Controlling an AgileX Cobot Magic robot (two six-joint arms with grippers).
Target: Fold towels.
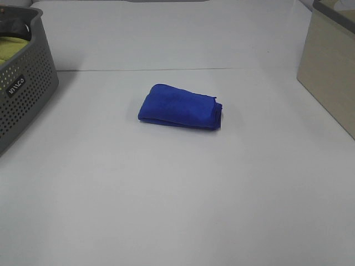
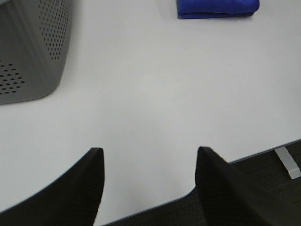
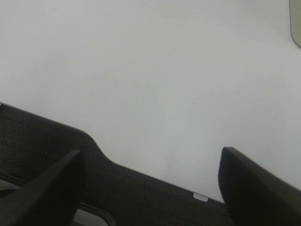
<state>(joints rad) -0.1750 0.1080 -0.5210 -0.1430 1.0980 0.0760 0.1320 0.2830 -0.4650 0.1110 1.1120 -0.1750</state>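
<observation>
The blue towel [image 1: 180, 107] lay folded in the middle of the white table [image 1: 166, 194]. Both arms were pulled back near the table's front edge, away from the towel. The left gripper [image 2: 149, 181] was open and held nothing. The right gripper [image 3: 150, 183] was wide open and empty too. A grey basket [image 1: 22, 94] stood at the left.
</observation>
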